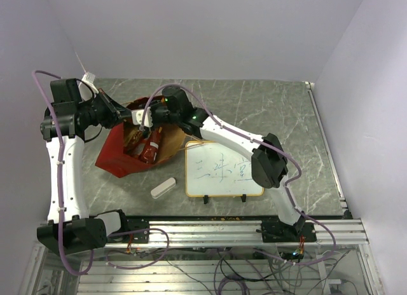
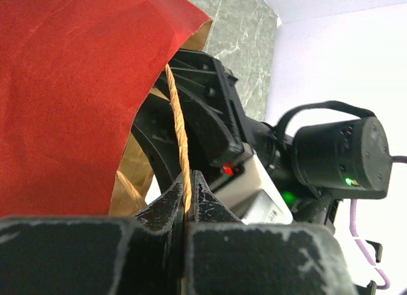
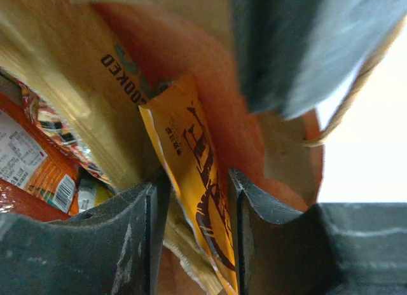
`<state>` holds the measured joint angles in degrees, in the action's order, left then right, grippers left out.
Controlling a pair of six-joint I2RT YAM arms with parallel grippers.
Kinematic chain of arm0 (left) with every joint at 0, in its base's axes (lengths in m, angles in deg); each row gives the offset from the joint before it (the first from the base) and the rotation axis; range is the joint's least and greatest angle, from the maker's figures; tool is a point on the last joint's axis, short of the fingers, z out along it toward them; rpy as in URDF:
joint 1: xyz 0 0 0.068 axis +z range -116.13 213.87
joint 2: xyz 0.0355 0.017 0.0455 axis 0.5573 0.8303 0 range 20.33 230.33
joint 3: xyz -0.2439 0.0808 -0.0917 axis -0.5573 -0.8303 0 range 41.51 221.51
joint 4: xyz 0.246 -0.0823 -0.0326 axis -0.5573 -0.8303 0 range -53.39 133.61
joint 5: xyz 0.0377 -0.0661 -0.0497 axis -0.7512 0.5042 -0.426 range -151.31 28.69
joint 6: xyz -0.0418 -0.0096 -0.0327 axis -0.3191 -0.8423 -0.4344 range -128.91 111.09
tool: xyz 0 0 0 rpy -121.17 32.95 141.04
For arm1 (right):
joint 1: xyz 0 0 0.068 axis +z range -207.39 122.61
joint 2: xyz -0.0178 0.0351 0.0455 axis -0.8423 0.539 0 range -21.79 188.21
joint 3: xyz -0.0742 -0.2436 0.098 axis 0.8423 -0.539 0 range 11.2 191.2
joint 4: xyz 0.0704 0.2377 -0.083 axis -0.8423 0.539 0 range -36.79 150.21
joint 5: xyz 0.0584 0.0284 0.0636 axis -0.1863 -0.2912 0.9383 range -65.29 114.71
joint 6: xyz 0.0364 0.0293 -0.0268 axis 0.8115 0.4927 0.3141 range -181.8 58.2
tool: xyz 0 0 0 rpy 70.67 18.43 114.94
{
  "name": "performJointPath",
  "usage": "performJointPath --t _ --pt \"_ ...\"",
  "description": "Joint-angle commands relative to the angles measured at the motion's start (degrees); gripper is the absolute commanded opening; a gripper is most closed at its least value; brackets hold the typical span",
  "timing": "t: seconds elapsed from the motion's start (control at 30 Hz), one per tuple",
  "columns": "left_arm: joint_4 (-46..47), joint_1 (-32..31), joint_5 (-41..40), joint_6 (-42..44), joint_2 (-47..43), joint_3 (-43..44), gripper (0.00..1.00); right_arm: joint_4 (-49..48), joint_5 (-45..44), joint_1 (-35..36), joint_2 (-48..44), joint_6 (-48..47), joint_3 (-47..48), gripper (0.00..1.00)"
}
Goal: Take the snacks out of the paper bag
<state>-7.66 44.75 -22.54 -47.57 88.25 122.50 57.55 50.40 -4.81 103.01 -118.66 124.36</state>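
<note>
L gripper [image 2: 186, 198] is clamped shut on the thin twisted-paper handle [image 2: 179, 126] of the large red paper carrier bag [image 1: 112, 156], holding the mouth up & open. From above the bag lies at 10 o'clock of the framed whiteboard [image 1: 222, 171], long axis approx 7-to-1, brown inside facing 1 o'clock.

R gripper [image 3: 197, 176] is down inside that mouth. Its jaws stand partway closed w/ an orange-yellow foil packet [image 3: 183, 130] between the fingers & a gap still left beside the right one, so they are still closing, not yet gripping it. In the R wrist view the packet's long axis runs 11-to-5, edge-on btwn the fingers. More snacks sit at 9 o'clock of it, incl. an orange packet w/ a white label [image 3: 28, 158]. The top view shows a red packet [image 1: 151, 149] in the bag.

R arm is nearer the snacks, and L is tied up w/ the handle. Judgement: the lift-out should go back along the bag's axis toward 1 o'clock, so the packet clears the rim w/o dragging the bag.
</note>
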Motion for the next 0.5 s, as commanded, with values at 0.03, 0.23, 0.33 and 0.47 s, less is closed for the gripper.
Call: performJointPath --t 0.03,0.23,0.33,0.47 --pt "-2.0 -0.6 0.3 1.4 -1.5 2.9 0.07 -1.0 -1.1 -1.0 1.7 -1.3 0.8 0.40" --pt "-1.8 -0.6 0.0 1.1 -1.6 1.9 0.07 -3.2 -3.6 -1.3 2.5 -0.9 1.5 0.35" --pt "-1.2 -0.6 0.5 0.3 -1.3 1.3 0.07 -3.6 -4.7 -1.6 2.6 -1.1 1.1 0.31" --pt "-1.2 -0.5 -0.3 0.2 -1.1 2.2 0.07 -4.8 -4.6 -2.2 2.7 0.0 0.6 0.29"
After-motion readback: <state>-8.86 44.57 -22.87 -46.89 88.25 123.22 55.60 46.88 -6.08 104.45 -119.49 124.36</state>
